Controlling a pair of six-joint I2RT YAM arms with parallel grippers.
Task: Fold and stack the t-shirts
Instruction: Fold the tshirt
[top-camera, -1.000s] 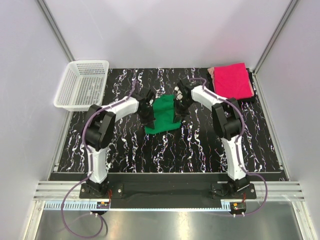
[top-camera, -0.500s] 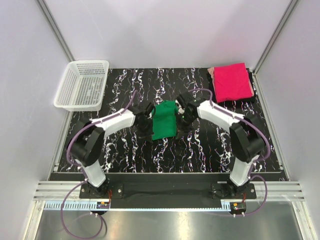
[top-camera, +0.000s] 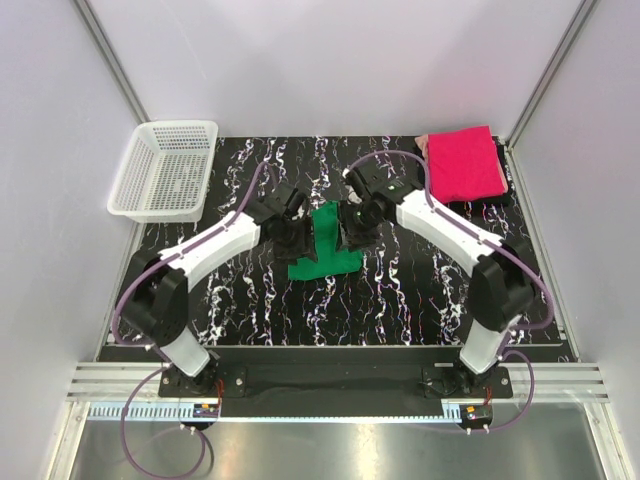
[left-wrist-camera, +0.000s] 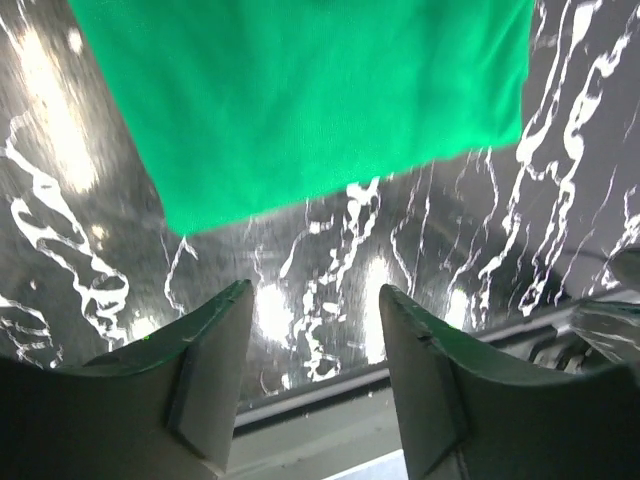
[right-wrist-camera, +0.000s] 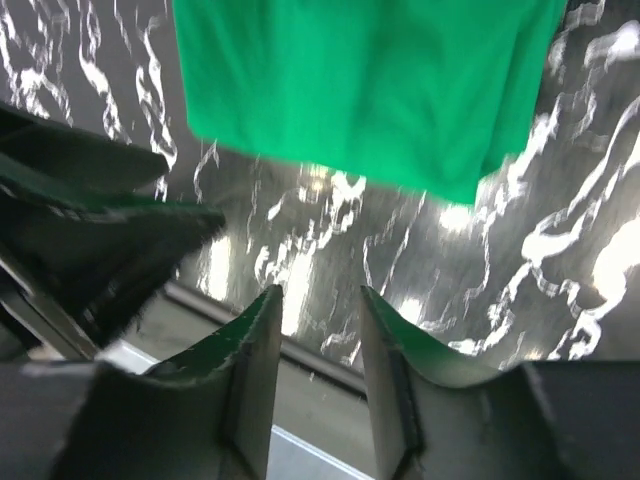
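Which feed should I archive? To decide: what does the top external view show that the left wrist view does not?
Only the top external view: the folded pink t-shirt at the far right corner, the white basket at far left, and both arms whole. Only the left wrist view: the left tool up close, open and empty. Both: the green t-shirt lying on the marbled table.

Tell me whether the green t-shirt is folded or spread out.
Folded. The green t-shirt lies as a compact block, no sleeves spread, its edges straight in both wrist views.
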